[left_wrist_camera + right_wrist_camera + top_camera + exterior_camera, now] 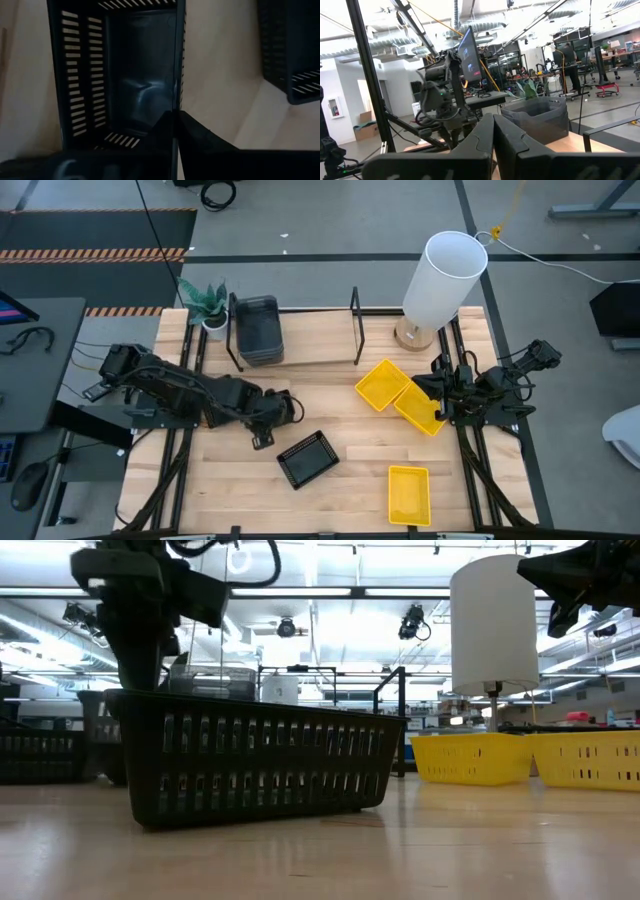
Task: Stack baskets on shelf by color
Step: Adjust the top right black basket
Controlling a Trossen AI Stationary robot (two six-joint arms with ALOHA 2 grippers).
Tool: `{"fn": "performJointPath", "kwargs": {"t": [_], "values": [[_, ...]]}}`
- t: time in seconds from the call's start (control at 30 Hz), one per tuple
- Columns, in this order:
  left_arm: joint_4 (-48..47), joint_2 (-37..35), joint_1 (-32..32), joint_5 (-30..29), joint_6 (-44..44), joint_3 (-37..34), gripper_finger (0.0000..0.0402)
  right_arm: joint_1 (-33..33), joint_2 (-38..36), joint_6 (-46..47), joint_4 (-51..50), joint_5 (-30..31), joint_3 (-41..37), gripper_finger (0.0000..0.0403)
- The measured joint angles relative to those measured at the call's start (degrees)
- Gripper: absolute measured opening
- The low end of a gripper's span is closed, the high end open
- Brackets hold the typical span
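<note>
Left claw [262, 423]: we see it over the middle of the surface [330, 500], toward the left side, its fingers [195, 142] pressed together above the thin rim of a black slatted basket [125, 75], as the left wrist view shows.
Black basket: we find a black slatted basket [307, 457] near the centre of the surface, just beside the left claw; in the low view it stands close to the camera, resting flat. We cannot tell whether this is the same basket as the one below the claw.
Right claw [437, 392]: we see it near the right edge of the surface, raised above the yellow baskets; its fingers [485, 135] are pressed together with nothing between them.
Yellow baskets: we count three. Two [382, 384] [420, 408] lie touching each other toward the right edge, below the lamp; the third [408, 494] lies apart, near the front edge on the right.
Shelf [320, 338]: we see it along the far edge of the surface, a light-wood board with a thin black frame.
Grey baskets [258, 330]: we see a stack at the left end of the shelf.
White lamp [440, 280]: stands at the far right corner.
Plant [208, 305]: a small pot at the far left corner, beside the shelf.
</note>
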Motion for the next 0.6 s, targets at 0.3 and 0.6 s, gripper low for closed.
{"fn": "performJointPath", "kwargs": {"t": [0.3, 0.6], "values": [[0.42, 0.0, -6.5, 1.09, -7.95, 0.0, 0.0015, -0.01, 0.0, 0.0, 0.0, 0.0, 0.01, 0.0016], [0.36, 0.0, -10.18, 0.59, -14.2, 0.0, 0.0057, 0.01, 0.0, 0.0, 0.0, 0.0, -0.01, 0.0016]]}}
